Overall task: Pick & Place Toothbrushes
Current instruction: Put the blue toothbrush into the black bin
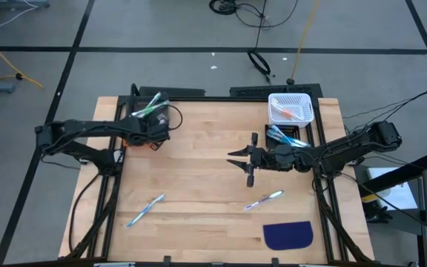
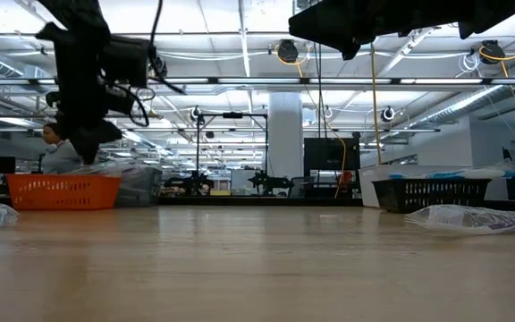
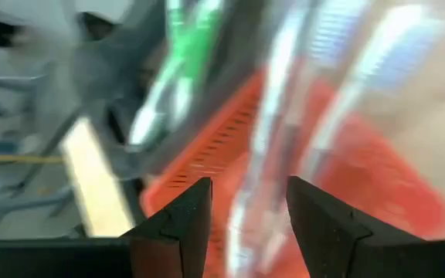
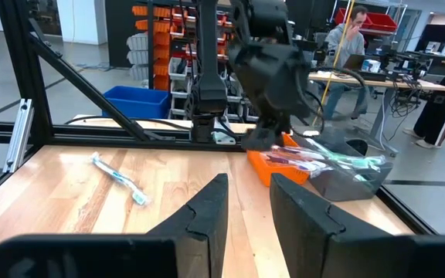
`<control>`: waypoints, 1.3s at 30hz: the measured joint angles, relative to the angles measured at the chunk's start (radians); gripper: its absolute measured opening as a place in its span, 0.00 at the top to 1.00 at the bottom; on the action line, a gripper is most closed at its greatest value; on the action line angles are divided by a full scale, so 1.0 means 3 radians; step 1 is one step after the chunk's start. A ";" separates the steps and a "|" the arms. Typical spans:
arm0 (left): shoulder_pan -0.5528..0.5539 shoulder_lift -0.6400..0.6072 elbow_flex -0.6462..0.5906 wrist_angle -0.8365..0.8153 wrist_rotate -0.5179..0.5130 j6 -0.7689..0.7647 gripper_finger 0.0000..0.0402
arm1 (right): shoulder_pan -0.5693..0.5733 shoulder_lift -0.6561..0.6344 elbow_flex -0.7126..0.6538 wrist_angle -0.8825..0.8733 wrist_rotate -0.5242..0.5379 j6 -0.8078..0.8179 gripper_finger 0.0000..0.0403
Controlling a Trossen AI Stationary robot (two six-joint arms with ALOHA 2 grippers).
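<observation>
Two toothbrushes lie loose near the table's front edge, one front-left [image 1: 145, 210] and one front-centre [image 1: 264, 200] just behind the dark blue mat [image 1: 288, 235]; the right gripper [image 1: 245, 160] hangs mid-table, fingers parted and empty, well placed to drop on the centre one, ideally across its handle. At the far-left corner the left gripper [image 3: 242, 216] is over the orange bin [image 3: 377, 162], fingers spread and released, with toothbrushes under it in the bin, so I'd lift straight up before swinging to avoid snagging the rim. Open board between the arms gives plenty of room; the white bin [image 1: 291, 108] at the far right and the frame rails are the edges to watch.
</observation>
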 joint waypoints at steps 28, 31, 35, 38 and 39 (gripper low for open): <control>-0.2547 -0.0109 -0.0017 0.0670 0.1959 -0.1841 0.58 | -0.0001 0.0000 0.0000 -0.0099 0.0001 0.0000 0.78; -0.2721 0.0103 -0.0017 0.0799 0.2090 -0.2036 0.58 | 0.0000 0.0000 0.0000 -0.0133 0.0001 0.0007 0.78; -0.2867 0.0380 -0.0017 0.0872 0.2345 -0.2230 0.58 | 0.0000 0.0000 0.0000 -0.0146 0.0001 0.0009 0.78; -0.2924 0.0582 -0.0017 0.0877 0.2398 -0.2359 0.58 | -0.0001 0.0000 -0.0001 -0.0150 0.0000 0.0009 0.78; -0.2933 0.0644 -0.0017 0.0886 0.2408 -0.2391 0.58 | -0.0001 0.0000 -0.0001 -0.0149 0.0001 0.0009 0.78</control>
